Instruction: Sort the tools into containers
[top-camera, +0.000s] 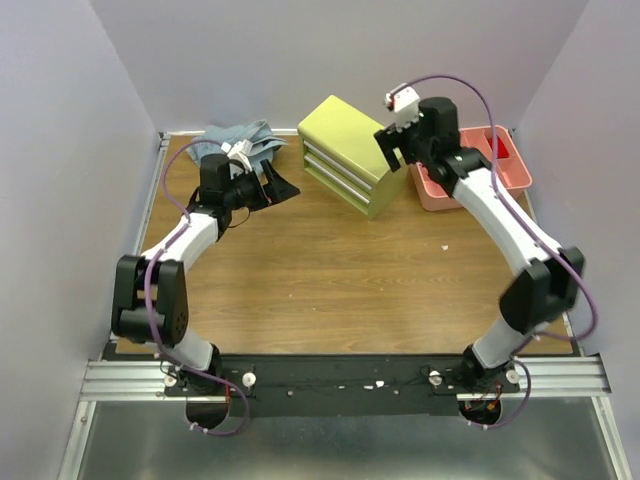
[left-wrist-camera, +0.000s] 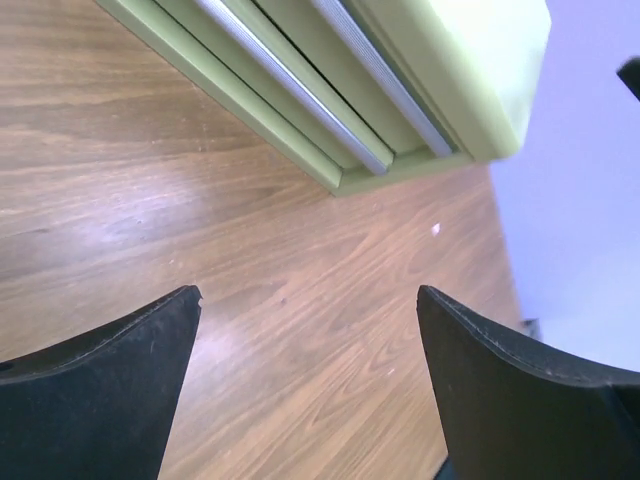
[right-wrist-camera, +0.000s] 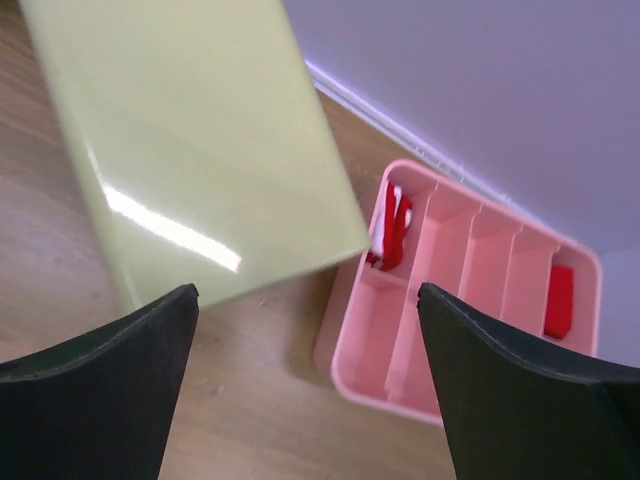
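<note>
Both grippers spread and empty at the chest.

Our left gripper gapes low over the table, facing the shut drawers. The right gripper hangs open above the chest, with the pink tray of red items beside it. No pliers or knives are visible. We judge the drawers stiff, slick metal, best hooked at the silvery front edge.

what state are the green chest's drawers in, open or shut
Shut. All the drawers of the chest sit flush; the left wrist view shows their silvery front edges lined up, none pulled out.
</note>
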